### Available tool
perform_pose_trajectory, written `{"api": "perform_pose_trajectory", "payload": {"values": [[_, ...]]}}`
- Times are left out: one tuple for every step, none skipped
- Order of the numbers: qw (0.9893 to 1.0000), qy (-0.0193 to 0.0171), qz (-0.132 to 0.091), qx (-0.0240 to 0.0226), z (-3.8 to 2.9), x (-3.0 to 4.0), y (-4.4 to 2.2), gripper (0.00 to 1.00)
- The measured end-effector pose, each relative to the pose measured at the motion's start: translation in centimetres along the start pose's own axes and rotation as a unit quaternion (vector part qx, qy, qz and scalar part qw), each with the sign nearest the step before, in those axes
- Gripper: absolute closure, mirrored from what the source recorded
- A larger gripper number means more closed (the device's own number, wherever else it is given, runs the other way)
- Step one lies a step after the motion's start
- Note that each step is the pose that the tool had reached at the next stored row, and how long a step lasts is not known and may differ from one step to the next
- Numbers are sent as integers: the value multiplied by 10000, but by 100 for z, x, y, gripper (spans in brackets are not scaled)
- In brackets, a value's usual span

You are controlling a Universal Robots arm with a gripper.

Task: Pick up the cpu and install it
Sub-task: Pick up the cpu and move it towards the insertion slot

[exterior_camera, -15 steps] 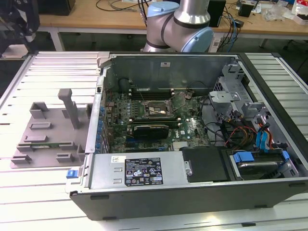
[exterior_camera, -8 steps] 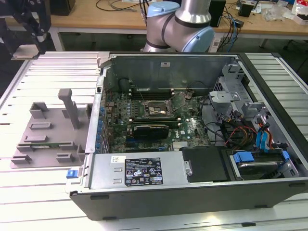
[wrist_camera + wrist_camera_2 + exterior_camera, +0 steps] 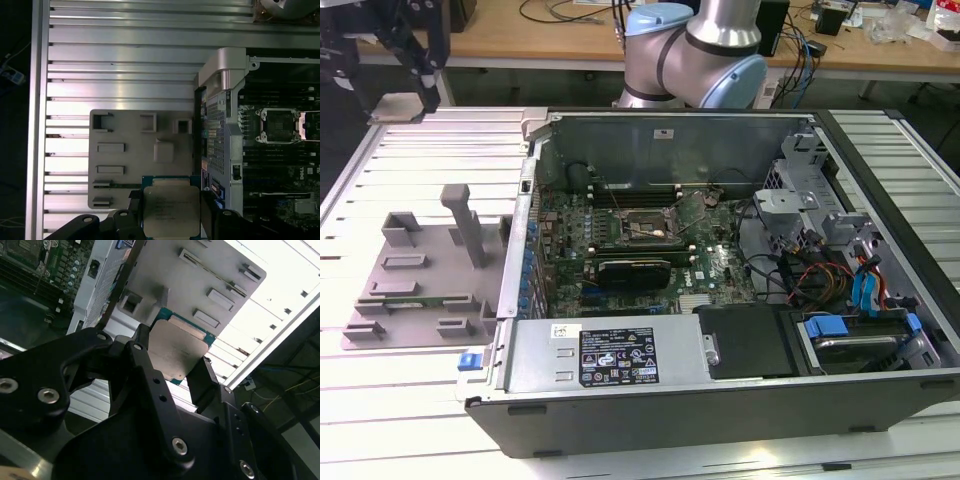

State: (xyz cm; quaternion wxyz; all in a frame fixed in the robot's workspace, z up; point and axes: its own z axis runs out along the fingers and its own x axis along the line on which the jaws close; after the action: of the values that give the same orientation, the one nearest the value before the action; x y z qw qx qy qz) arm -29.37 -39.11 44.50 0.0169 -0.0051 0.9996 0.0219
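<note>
1. Silvery-grey, flat, square metal-topped cpu is sitting clamped by its opposite edges between the fingers of the black gripper.
2. We're reading it as hanging over the pale grey plastic slotted tray, just beside the open computer case.
3. We're worrying that such an edge-only hold is letting the chip twist, so it would land skewed in the dark metal-framed socket.
4. We're also eyeing the case's side wall, which is standing between tray and socket and could get clipped.
5. Arm's wrist is pointing down, well apart from the socket.
</note>
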Motion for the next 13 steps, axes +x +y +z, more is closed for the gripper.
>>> {"api": "perform_pose_trajectory", "payload": {"values": [[10000, 0, 0, 0, 1, -19, 0, 45], [10000, 0, 0, 0, 2, -50, -1, 45], [10000, 0, 0, 0, 3, -78, -1, 45], [10000, -1, 0, 0, 4, -98, -1, 45], [10000, 0, 0, 0, 5, -139, -2, 45], [10000, -1, 0, 0, 6, -157, -2, 45], [10000, -1, -1, 0, 6, -171, -2, 45], [10000, 0, -1, 0, 7, -193, -2, 45], [10000, 0, 0, 0, 7, -205, -2, 45], [10000, 0, 0, 0, 8, -232, -3, 45], [10000, 0, 0, 0, 9, -253, -3, 45], [10000, 0, 0, 0, 10, -280, -3, 45], [10000, 0, 0, 0, 11, -306, -3, 45]]}}
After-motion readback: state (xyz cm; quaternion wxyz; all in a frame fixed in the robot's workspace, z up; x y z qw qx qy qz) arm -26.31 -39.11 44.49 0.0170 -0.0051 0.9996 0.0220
